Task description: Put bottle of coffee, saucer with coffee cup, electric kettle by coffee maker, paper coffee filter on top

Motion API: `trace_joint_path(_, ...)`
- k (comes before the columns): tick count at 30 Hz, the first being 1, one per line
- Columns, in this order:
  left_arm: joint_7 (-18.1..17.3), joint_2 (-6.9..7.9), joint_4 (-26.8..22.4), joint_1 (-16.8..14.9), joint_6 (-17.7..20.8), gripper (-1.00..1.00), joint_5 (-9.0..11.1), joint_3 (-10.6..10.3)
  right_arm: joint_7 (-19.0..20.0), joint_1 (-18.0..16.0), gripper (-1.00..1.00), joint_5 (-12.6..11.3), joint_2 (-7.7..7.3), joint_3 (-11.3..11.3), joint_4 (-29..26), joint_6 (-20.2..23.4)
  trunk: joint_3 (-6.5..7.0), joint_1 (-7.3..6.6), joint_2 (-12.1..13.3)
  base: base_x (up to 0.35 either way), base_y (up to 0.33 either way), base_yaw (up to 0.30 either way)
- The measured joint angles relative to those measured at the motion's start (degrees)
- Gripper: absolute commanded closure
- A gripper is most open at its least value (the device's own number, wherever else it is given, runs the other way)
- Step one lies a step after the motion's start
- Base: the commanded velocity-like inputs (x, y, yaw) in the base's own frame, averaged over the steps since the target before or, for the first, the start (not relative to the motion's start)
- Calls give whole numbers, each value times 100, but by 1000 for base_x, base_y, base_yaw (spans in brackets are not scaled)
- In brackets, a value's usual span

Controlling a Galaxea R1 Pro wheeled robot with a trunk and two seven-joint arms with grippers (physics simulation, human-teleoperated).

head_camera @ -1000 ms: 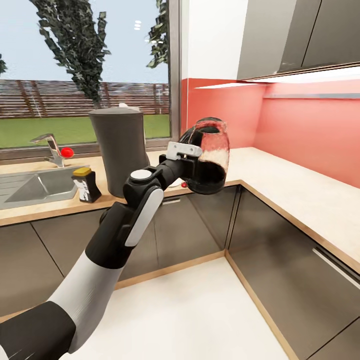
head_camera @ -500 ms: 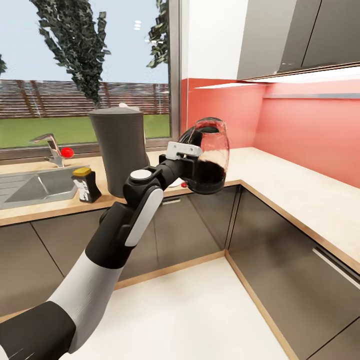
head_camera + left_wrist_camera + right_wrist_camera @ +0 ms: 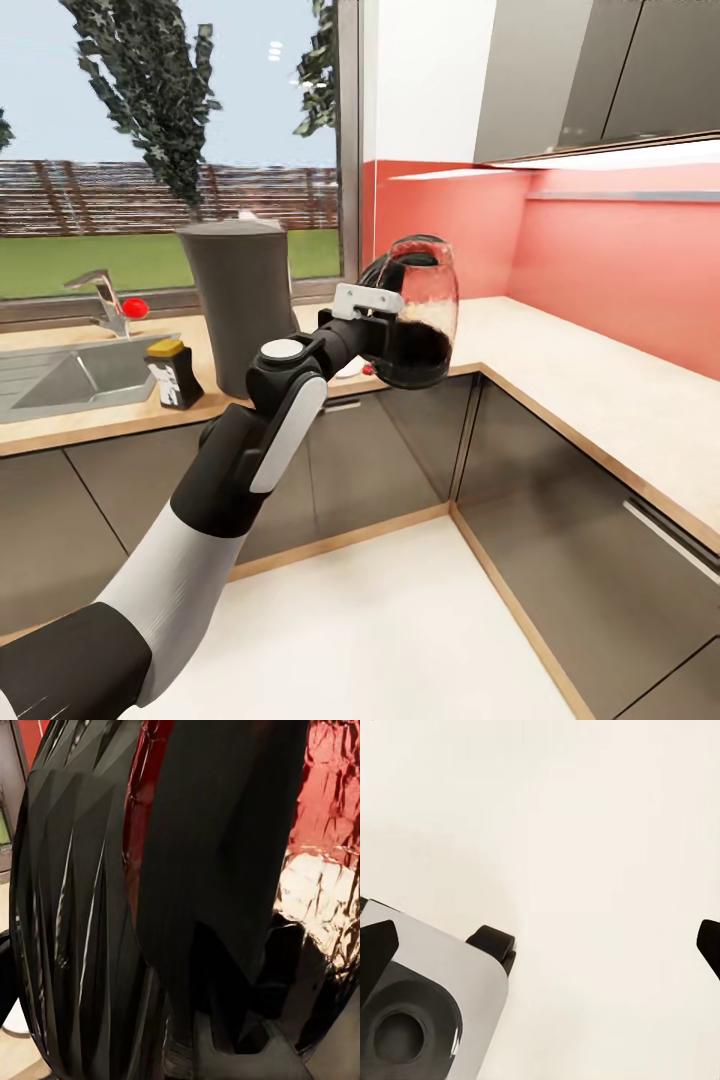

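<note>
Barely anything has shifted over the last second: the left gripper (image 3: 385,305) stays clamped on the electric kettle (image 3: 418,312), held aloft over the countertop (image 3: 560,350) near its front edge, just beside the coffee maker (image 3: 243,300). Setting it down remains.

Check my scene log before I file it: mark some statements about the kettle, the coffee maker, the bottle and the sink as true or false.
1. The left gripper holds the electric kettle by its handle. True.
2. The kettle stands flat on the countertop. False: it is held up, tilted, at the counter's front edge.
3. The bottle of coffee stands on the countertop between the sink and the coffee maker. True.
4. The bottle of coffee lies on its side. False: it stands upright, yellow lid up.
5. The coffee maker stands in the sink. False: it stands on the countertop beside it.
</note>
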Motion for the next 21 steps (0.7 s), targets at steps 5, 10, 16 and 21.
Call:
trace_joint_path(5, 1, 0, -3, 0, 1, 100, -1, -3, 0, 1, -100, -1, 0, 0, 0, 0, 90, -110, 201, 0, 0, 0)
trace_joint_path(10, 0, 0, -3, 0, 3, 100, -2, -5, -1, 2, -100, 1, 0, 1, 0, 0, 162, -198, 363, 0, 0, 0)
trace_joint_path(16, 1, 0, -4, 0, 2, 100, 2, -2, -2, 3, -100, -1, 0, 0, 0, -1, 162, -198, 363, 0, 0, 0)
trace_joint_path(21, -1, 0, -4, 0, 2, 100, 1, 2, -2, 4, -100, 0, 0, 1, 0, -2, 162, -198, 363, 0, 0, 0)
